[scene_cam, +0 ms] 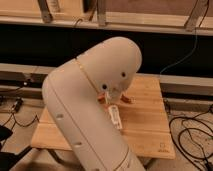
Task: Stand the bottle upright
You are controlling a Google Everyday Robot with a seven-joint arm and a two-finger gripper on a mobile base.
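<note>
Lying beneath gripper [114, 99]: slim cream plastic bottle [116, 116]

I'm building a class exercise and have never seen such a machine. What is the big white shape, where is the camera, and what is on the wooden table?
The big white shape is a robot arm, bent at its elbow and filling most of the single camera's view; where that camera is mounted is unknown. Beneath the elbow is the arm's pincer, mostly hidden, just over the wooden table. Below it is a small cream-white bottle, slanted, not yet upright. Whether the pincer holds it cannot be told. Cables lie on the floor nearby.
</note>
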